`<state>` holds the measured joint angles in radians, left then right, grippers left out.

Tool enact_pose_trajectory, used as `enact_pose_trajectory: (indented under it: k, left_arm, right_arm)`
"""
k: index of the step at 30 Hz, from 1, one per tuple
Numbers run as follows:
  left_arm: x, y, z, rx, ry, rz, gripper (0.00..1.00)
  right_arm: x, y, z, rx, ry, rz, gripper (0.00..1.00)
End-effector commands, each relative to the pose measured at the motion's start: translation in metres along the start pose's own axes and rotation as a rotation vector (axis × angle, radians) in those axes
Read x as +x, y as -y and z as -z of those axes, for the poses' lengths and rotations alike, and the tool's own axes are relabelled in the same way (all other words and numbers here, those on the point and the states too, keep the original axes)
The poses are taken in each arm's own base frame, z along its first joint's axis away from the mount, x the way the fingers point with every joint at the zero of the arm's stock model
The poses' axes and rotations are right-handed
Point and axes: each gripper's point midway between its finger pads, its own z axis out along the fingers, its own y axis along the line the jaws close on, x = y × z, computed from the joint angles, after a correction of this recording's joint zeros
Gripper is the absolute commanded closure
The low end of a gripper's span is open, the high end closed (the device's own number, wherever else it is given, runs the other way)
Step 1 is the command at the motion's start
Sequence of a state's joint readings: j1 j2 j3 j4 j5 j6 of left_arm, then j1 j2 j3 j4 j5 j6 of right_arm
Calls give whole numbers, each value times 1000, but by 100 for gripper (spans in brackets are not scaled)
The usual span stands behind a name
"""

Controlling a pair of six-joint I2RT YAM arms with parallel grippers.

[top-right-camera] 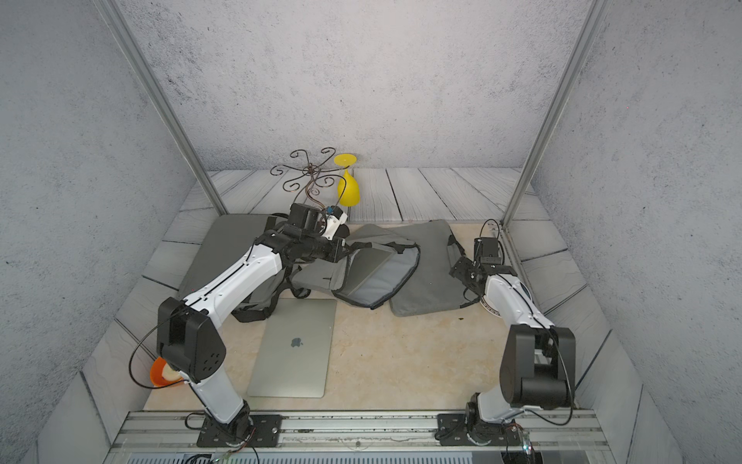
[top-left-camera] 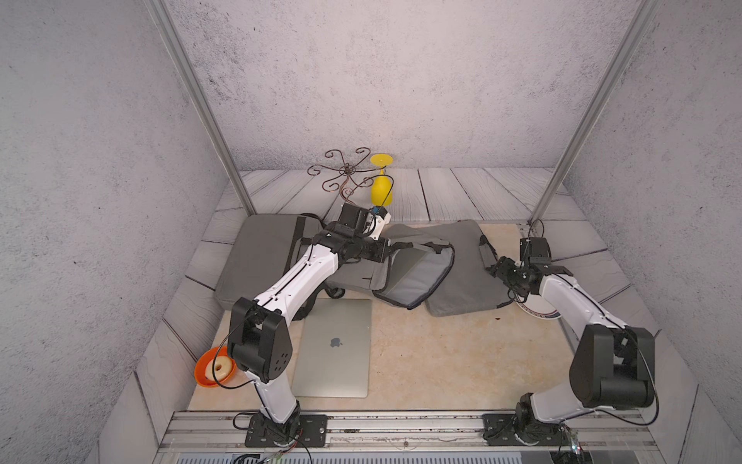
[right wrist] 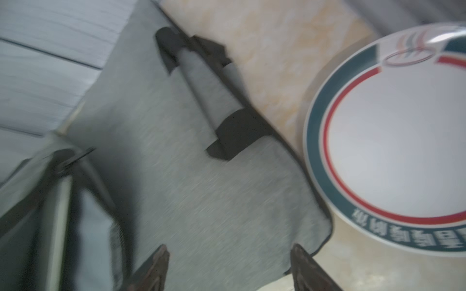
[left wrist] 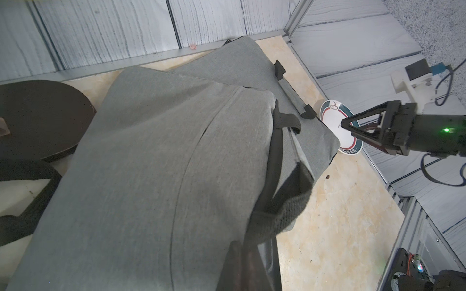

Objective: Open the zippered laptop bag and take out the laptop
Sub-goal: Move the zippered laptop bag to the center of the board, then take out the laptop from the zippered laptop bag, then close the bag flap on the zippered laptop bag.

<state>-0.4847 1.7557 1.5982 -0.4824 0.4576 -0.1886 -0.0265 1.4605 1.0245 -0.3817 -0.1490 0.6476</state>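
Lying flat lower centre was one laptop; another was still in unzipped laptop bag [top-left-camera: 417, 277] mid-frame. Left gripper [left wrist: 243, 254] pressed together beside strap [left wrist: 280, 209], grip unclear; right gripper [right wrist: 229, 248] spread, empty. Task looked unfinished.

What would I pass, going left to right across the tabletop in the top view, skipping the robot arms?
In a top view: orange bowl → laptop → open grey bag → plate, partly hidden behind the right arm. The other grey fabric pieces overlap the bag, so I leave them out.
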Motion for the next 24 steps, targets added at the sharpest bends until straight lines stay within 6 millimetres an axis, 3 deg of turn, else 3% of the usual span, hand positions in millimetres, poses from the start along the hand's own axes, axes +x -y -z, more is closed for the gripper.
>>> enact_pose_trajectory:
  k: [1,6,11,24]
  left_arm:
    - [-10,6,-3,26,40,-16,100]
    - [-10,8,-2,30,36,-11,100]
    - [-9,11,-3,29,35,-14,100]
    - [-7,15,-4,36,32,-20,100]
  right_arm:
    - [43,-57,7,-286,-120,-16,21]
    - [67,-103,1,-434,-124,-60,20]
    - [87,-139,-24,-535,-161,-101,20]
    - [114,-199,-89,-634,-281,-111,25]
